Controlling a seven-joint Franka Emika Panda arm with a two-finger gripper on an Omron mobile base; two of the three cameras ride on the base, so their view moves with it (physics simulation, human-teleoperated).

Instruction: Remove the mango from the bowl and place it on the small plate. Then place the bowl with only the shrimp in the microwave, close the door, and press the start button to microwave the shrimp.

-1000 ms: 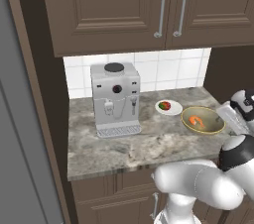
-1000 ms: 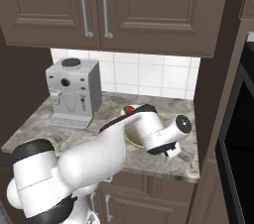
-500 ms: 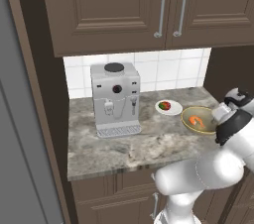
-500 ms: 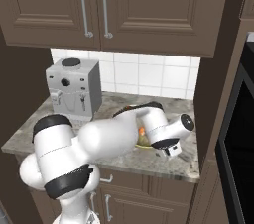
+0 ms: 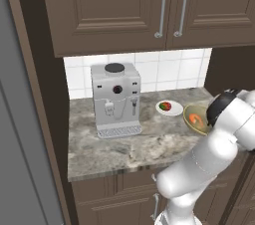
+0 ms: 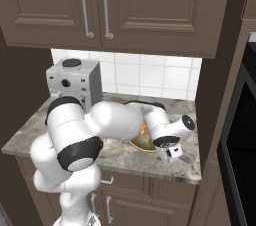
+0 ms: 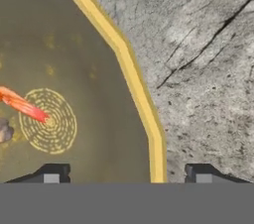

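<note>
From the left base view you have one mango (image 5: 166, 105) sitting on one small plate (image 5: 174, 111), back near the tile wall, and just to its right one bowl (image 5: 191, 118) with one shrimp (image 5: 197, 119) showing orange inside it; the arm's wrist covers the bowl's right side. One coffee machine (image 5: 116, 99) stands well apart to the left on the counter (image 5: 124, 144), under two cabinet doors with one handle each. From the right base view the bowl (image 6: 141, 143) peeks out from under the forearm near the counter's front, and the gripper (image 6: 170, 153) hangs just beside its rim, close to the counter's front edge; the dark microwave (image 6: 239, 135) opening stands off to the right. In the hand view the two fingertips (image 7: 51, 173) straddle the bowl's yellow rim (image 7: 140, 101), one over the inside and one over the stone, so the jaws stand apart with the wall between them and nothing pinched yet. The shrimp (image 7: 22, 105) lies at the bowl's centre. Your risks, as I judge them: the rim sits nearer the outer finger than the inner, so closing may shove the bowl sideways rather than clamp it; a one-sided rim grip may let the shallow bowl tilt on the lift and slide the shrimp out.
</note>
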